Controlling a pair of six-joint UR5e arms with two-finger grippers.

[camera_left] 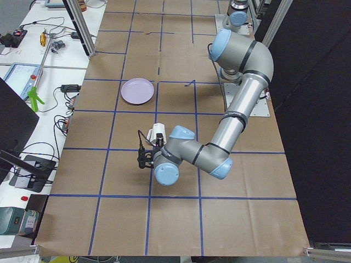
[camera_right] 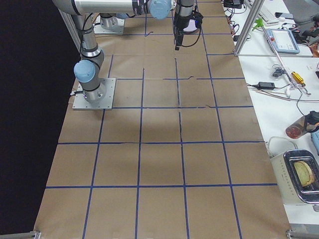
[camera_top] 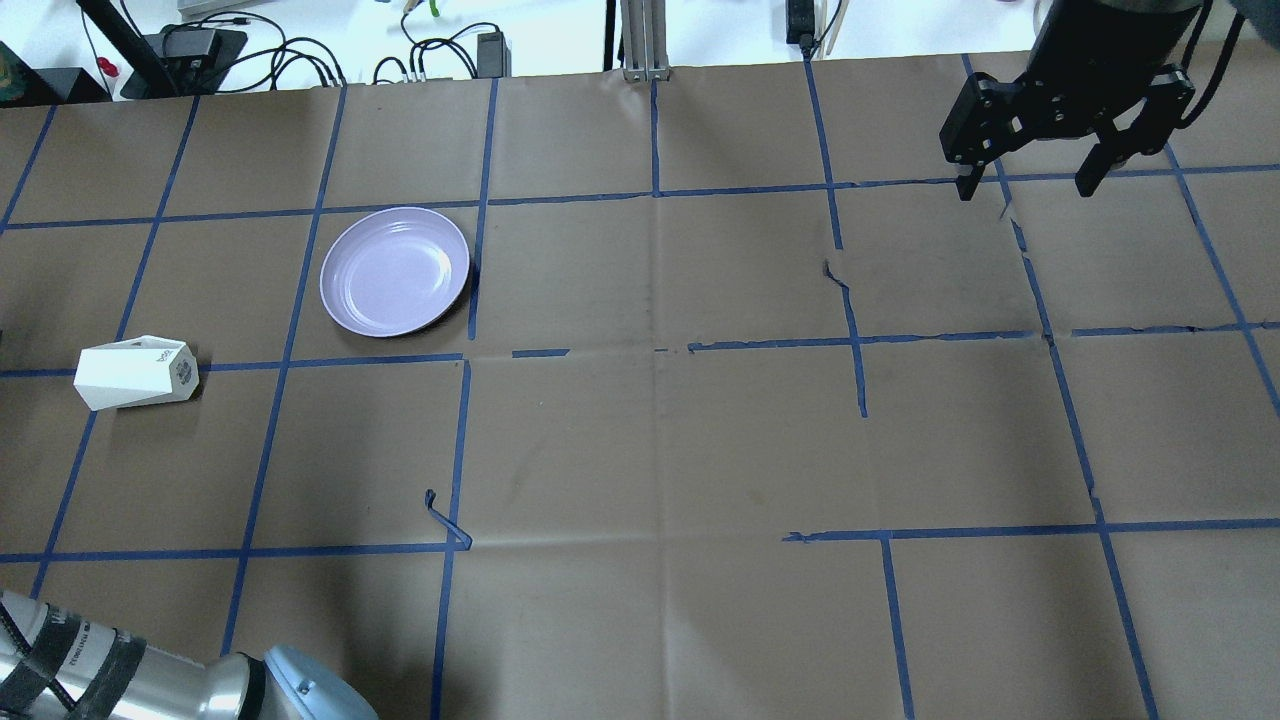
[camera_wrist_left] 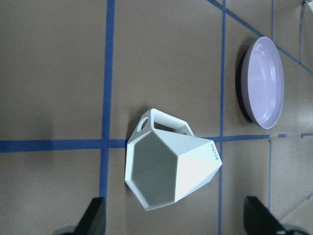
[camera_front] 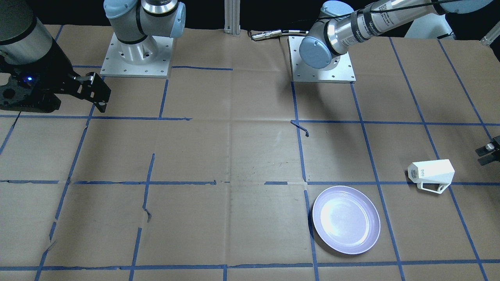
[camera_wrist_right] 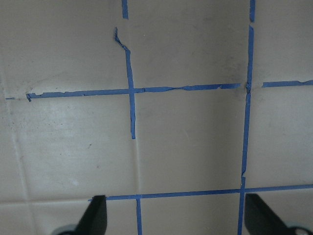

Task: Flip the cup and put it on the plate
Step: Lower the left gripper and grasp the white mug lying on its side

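The white faceted cup (camera_front: 431, 175) lies on its side on the paper, apart from the lavender plate (camera_front: 346, 219). In the overhead view the cup (camera_top: 135, 372) is at the far left and the plate (camera_top: 395, 271) is up and to its right, empty. In the left wrist view the cup's (camera_wrist_left: 171, 166) open mouth faces the camera, and the plate (camera_wrist_left: 264, 83) lies beyond it. My left gripper (camera_wrist_left: 176, 223) is open, close in front of the cup's mouth and not touching it; it also shows at the front view's edge (camera_front: 488, 153). My right gripper (camera_top: 1030, 185) is open and empty, far away.
Brown paper with a grid of blue tape (camera_top: 655, 350) covers the table. A loose curl of tape (camera_top: 445, 520) sticks up near the left arm's base. Both arm bases (camera_front: 322, 64) stand at the robot's side. Cables and gear (camera_top: 200, 45) lie beyond the far edge.
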